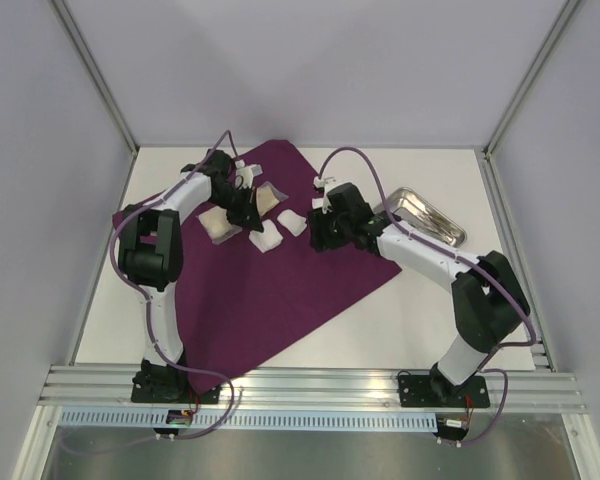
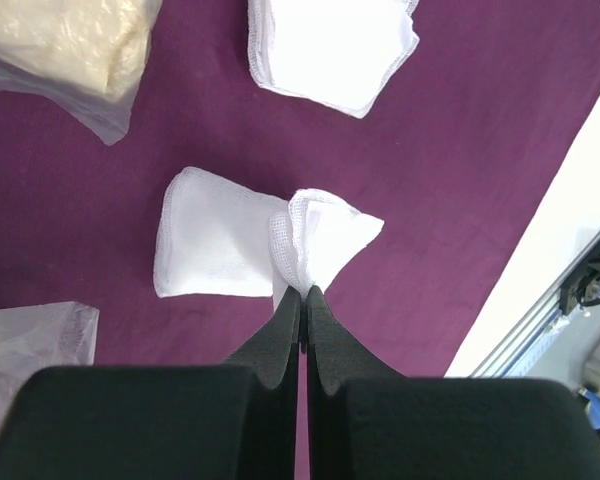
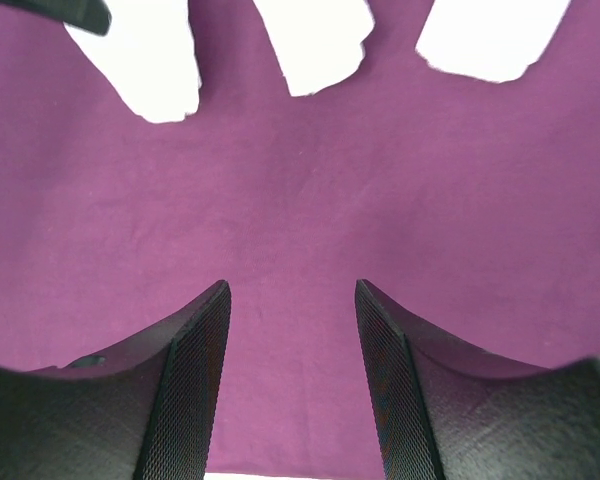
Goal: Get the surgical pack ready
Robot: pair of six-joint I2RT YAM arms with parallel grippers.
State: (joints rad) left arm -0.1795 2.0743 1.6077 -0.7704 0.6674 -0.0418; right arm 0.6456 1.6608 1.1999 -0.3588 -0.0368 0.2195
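1. Nearest you, the large dark-purple square cloth lies skewed on the white table, with one corner close to the near edge. Any drag through the fabric could ruck it or pull it further askew, so keep the fingertips off it when you travel.
2. Your right gripper hangs well above bare cloth, its fingers spread with nothing between them. If it drops to the cloth, the tips may snag the weave. Stay high as you move sideways.
3. Your left gripper is pressed together on one raised corner of a small folded white gauze pad; the rest of the pad lies flat on the cloth. The hold is on a thin edge only. I judge it could slip free, or the pad could unfold and trail as it rises.
4. Just beyond, a second white gauze pad and two tan packets in clear wrap lie near the pinched one, the other packet beside the wrist. A trailing pad or a wide sweep could shove them out of place.
5. Farthest right, the small shiny rectangular steel tray sits beside the cloth, close to your right forearm. A carry towards it crosses that arm, so a clash is the risk. What lies inside the tray is too small to tell.
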